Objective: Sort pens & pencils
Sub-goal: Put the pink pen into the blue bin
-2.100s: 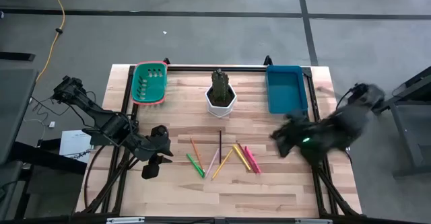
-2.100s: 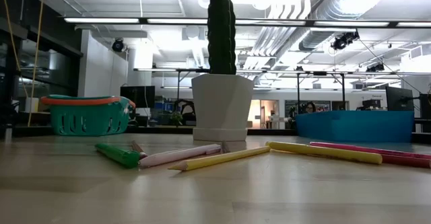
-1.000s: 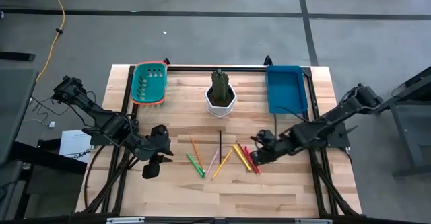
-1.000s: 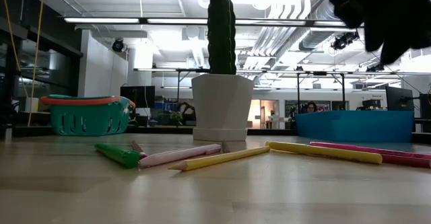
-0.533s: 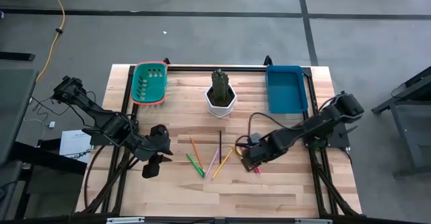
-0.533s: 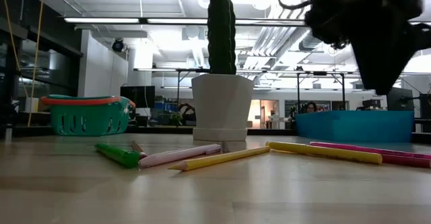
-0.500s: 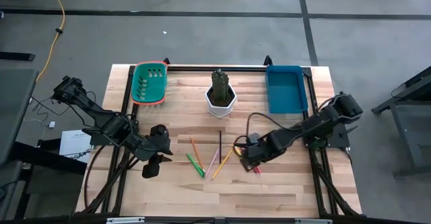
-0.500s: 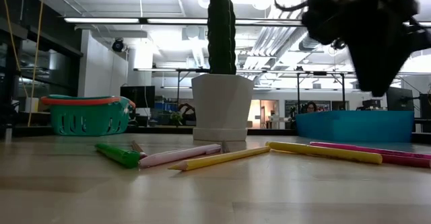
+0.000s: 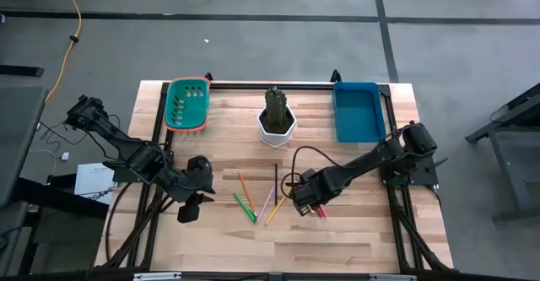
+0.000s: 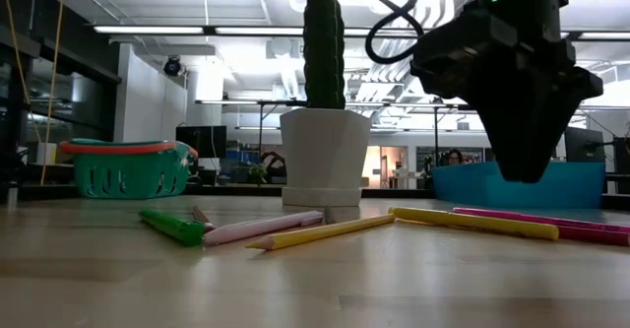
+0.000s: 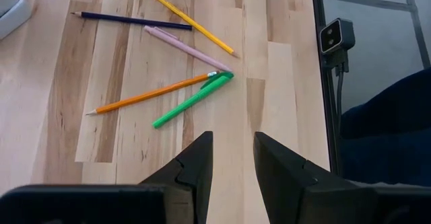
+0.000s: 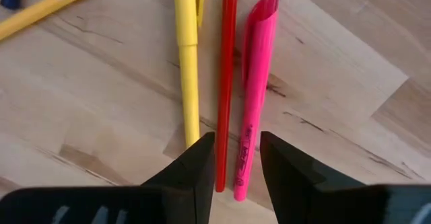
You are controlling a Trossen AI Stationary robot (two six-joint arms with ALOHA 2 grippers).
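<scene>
Since a moment ago, our right pincer has come down from higher up and is now hovering over the right-hand sticks, fingers slightly apart and empty, above a thin red stick lying between a yellow pen and a bright pink pen. We are keeping our left pincer waiting near the left side of the pale wooden worktop, fingers apart, holding nothing. Ahead of it are lying a green pen, an orange pencil, a pale pink pen and a dark pencil, fanned loosely together.
</scene>
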